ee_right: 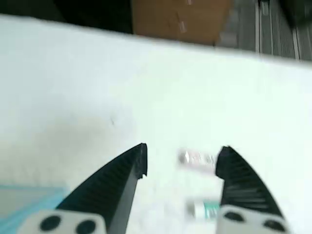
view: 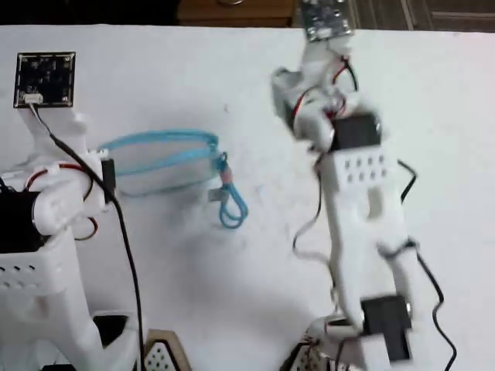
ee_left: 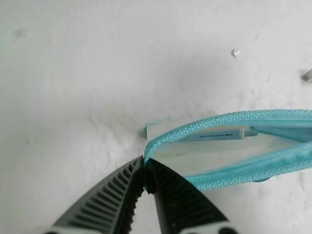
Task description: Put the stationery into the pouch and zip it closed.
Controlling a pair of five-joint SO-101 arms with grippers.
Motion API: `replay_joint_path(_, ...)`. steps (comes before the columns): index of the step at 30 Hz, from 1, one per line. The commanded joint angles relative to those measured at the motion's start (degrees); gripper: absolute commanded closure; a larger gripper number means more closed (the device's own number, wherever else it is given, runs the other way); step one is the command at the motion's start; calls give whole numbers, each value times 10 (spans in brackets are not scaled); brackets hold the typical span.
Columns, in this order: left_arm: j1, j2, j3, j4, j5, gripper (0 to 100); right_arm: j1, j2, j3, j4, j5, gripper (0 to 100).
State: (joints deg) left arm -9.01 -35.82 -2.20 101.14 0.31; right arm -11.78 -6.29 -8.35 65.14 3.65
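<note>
A clear pouch (view: pixel 158 166) with a teal zipper (ee_left: pixel 229 119) lies left of the table's middle, its mouth open. A pale pen (ee_left: pixel 222 134) rests inside it. My left gripper (ee_left: pixel 145 168) is shut on the pouch's near end, and it appears in the high view at the pouch's left tip (view: pixel 104 161). My right gripper (ee_right: pixel 183 161) hangs open above the table near its far edge. A small pale item (ee_right: pixel 196 158) lies blurred between its fingers, and a white-and-green item (ee_right: pixel 204 209) lies closer in. A corner of the pouch (ee_right: pixel 24 204) is off to one side.
A blue loop strap (view: pixel 230 205) trails from the pouch's right end. The right arm (view: pixel 363 209) stretches from the front edge to the back. Beyond the far edge stands a brown box (ee_right: pixel 180 19). Two tiny bits (ee_left: pixel 235 52) lie on the white tabletop.
</note>
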Motion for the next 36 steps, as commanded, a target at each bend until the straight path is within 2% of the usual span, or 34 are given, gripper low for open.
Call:
replay_joint_path(1,1,-3,-2,-9,0,978,44,93,-80,82,-35,805)
replay_joint_path(8,1,-3,-2,-9,0,978,122,241,-168,116,-256,715)
replay_joint_path(11,2,-3,-1,-9,0,978,145,291,-192,116,-344,711)
replay_joint_path(16,1,-3,-1,-9,-1,978,164,374,-222,112,-411,711)
replay_joint_path(21,3,-3,-1,-9,-1,978,165,471,-268,111,-443,711)
replay_joint_path(29,1,-3,-1,-9,-1,978,176,606,-396,116,-438,724)
replay_joint_path(31,1,-3,-1,-9,-1,978,178,627,-418,135,-420,779)
replay_joint_path(35,1,-3,-1,-10,-1,978,170,645,-452,188,-360,971)
replay_joint_path(36,1,-3,-1,-10,-1,978,170,646,-462,196,-354,991)
